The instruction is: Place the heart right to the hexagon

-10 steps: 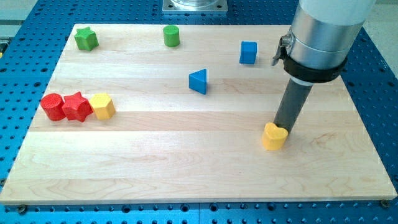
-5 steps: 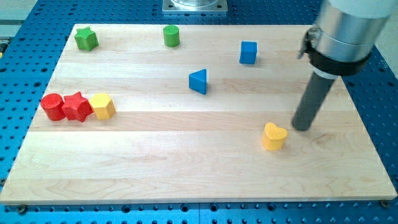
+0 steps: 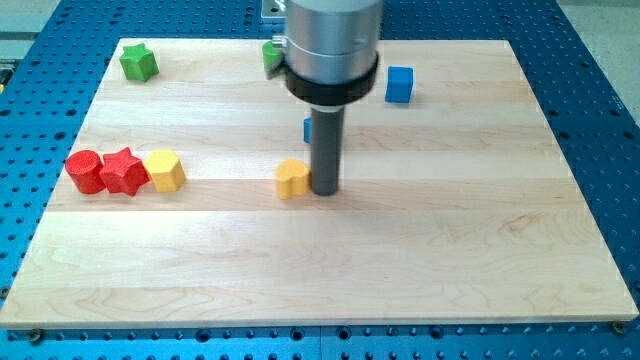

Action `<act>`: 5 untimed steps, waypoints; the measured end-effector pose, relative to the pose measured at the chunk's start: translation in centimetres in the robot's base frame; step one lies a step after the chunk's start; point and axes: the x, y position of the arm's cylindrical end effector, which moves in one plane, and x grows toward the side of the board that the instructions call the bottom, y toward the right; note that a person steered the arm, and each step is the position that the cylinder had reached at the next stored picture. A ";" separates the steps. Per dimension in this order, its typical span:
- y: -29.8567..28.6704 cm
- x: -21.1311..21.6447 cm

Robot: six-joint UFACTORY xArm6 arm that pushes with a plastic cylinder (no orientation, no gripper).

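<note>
Progress has been made over the last second: the yellow heart (image 3: 292,179) has been carried from the right half of the table (image 3: 560,240) to its middle, and my tip (image 3: 324,190) has been brought round to the heart's right side, where it is now pressed against the block. No gripper is fitted, so nothing is grasped; the heart is only being pushed.

The yellow hexagon (image 3: 164,170) is seen near the left edge, touching the red star (image 3: 124,171), which in turn touches the red cylinder (image 3: 85,171). The heart is still apart from the hexagon, on its right and slightly nearer the front edge. By judgement, most of the travel has been covered, and a short further push to the left is needed.

Nothing is set between heart and hexagon. A push carried too far could knock the hexagon and the red row. The blue triangle (image 3: 307,129) is mostly hidden behind the rod, and the green cylinder (image 3: 270,55) is partly hidden behind the arm. The blue cube (image 3: 399,84) and green star (image 3: 139,62) are placed well away, by the far edge.
</note>
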 end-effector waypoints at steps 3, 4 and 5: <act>-9.0 1.8; -9.6 1.8; -10.2 1.8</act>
